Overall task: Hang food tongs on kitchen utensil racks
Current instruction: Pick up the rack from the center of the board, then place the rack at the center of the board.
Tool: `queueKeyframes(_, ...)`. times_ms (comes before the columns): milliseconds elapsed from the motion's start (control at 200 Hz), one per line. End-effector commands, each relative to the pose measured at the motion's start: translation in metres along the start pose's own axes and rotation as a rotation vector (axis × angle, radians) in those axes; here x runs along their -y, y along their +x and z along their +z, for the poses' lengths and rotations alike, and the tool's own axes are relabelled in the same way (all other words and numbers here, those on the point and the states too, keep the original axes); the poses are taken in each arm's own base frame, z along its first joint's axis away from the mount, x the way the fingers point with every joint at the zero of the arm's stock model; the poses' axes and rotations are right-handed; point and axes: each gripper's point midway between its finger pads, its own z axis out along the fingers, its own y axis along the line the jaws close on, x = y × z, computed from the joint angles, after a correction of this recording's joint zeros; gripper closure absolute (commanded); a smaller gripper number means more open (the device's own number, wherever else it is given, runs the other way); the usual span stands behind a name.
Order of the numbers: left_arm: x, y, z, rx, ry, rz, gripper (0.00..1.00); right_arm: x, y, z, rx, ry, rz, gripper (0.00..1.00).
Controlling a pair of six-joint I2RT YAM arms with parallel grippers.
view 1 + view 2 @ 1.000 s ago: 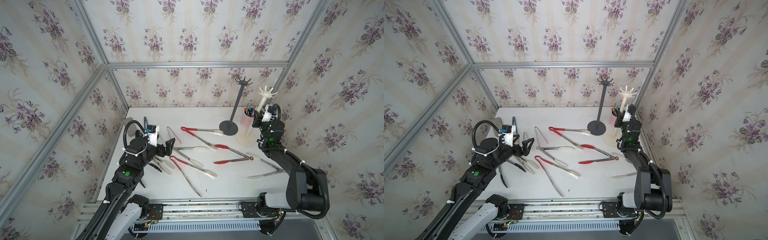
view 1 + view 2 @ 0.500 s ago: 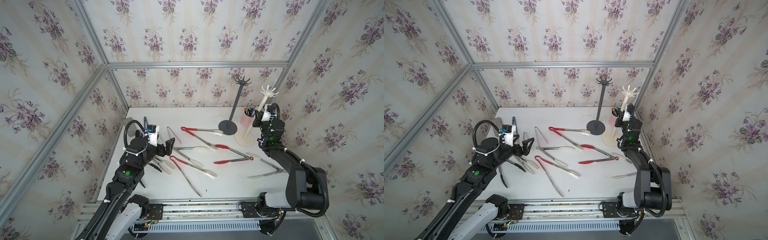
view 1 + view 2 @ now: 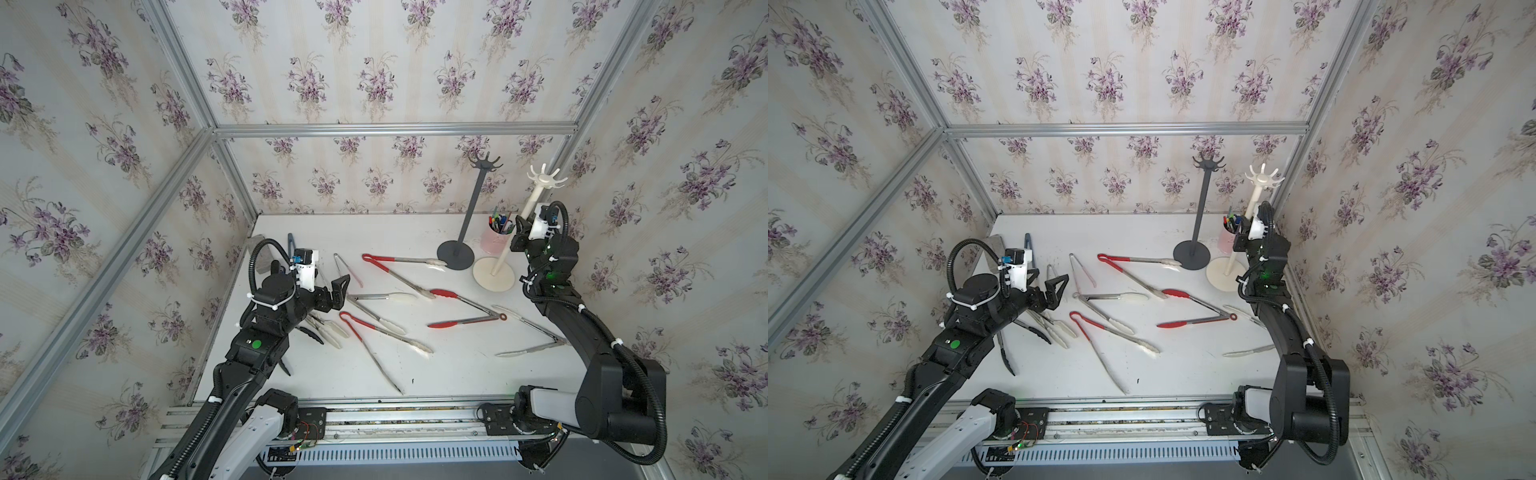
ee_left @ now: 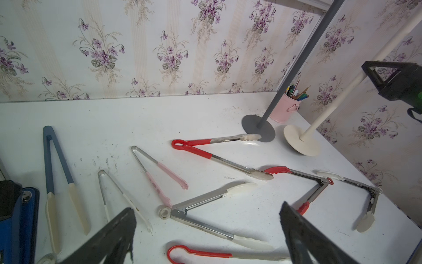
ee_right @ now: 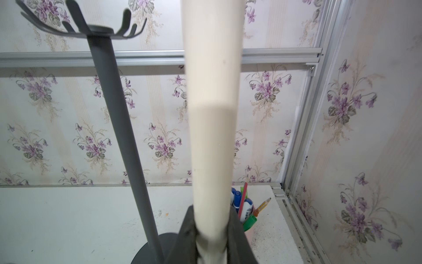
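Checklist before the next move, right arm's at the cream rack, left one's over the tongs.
1. Rack steadied: ok, the right gripper is shut on the pole of the cream rack.
2. Picking jaws ready: ok, the left gripper is open.
3. Tongs in hand: not ok, the left gripper is empty, over the white-tipped tongs.
4. Hooks free: ok, nothing hangs on the cream rack or the grey rack.
5. Pink pen cup apart from the cream rack: cannot tell, they stand close.
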Motion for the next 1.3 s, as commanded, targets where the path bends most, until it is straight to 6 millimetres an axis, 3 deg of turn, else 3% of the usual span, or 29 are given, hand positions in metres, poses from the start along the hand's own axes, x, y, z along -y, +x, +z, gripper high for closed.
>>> queueKeyframes(0, 0.002, -0.006, -0.001, 0.015, 0.005, -0.015, 0.01, 0.003, -0.045, -0.008, 0.126, 0.023, -0.056, 1.0)
queueKeyframes(270, -0.002, -0.004, 0.002, 0.007, -0.013, -0.032, 0.0, -0.003, -0.077, -0.035, 0.161, -0.001, -0.057, 1.0)
queueKeyframes(859, -0.01, 0.011, 0.033, -0.117, -0.048, -0.128, 0.01, -0.047, -0.107, -0.09, 0.152, -0.237, 0.017, 1.0)
queueKeyframes(1294, -0.014, 0.014, 0.035, -0.124, -0.065, -0.121, 0.01, -0.082, -0.127, -0.121, 0.199, -0.408, 0.073, 1.0)
